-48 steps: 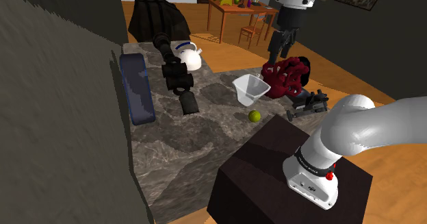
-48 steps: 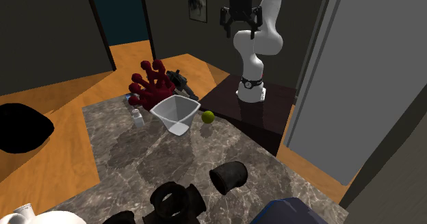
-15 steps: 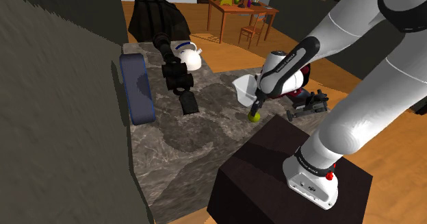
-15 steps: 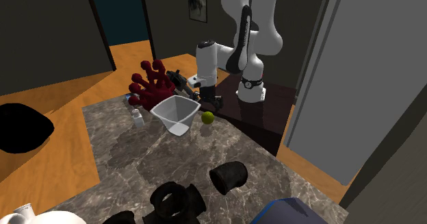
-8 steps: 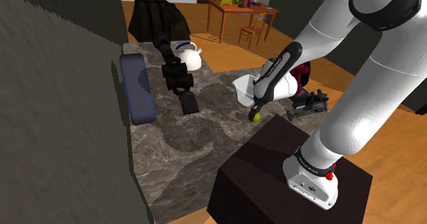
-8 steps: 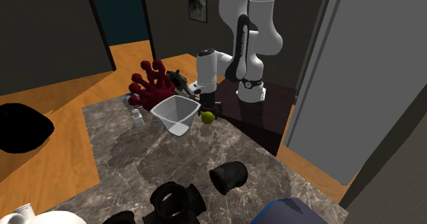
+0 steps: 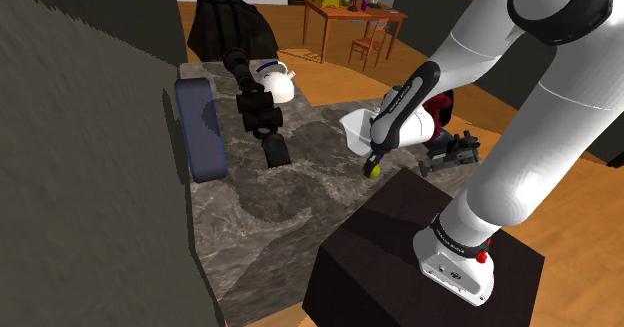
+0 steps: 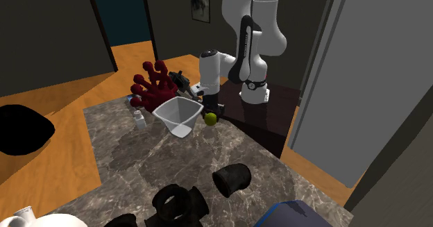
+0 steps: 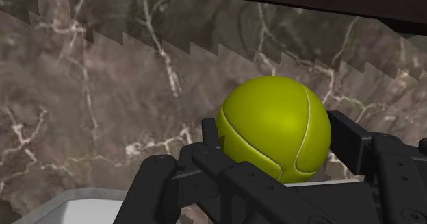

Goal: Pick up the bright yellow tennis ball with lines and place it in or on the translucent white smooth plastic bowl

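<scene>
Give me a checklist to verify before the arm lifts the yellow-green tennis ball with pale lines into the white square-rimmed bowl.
1. Yellow-green tennis ball with pale lines sits inside the black gripper: ok.
2. Both fingers touch its sides: ok.
3. Ball above the white square-rimmed bowl's rim: not ok, it is down at the dark marble table.
4. Bowl upright, opening free: ok.
5. Dark red lumpy object off the path: ok, it lies beyond the bowl.

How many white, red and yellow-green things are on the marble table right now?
White: 3 (bowl, small bottle, teapot)
Red: 1 (glove-like shape)
Yellow-green: 1 (tennis ball)
Total: 5
</scene>
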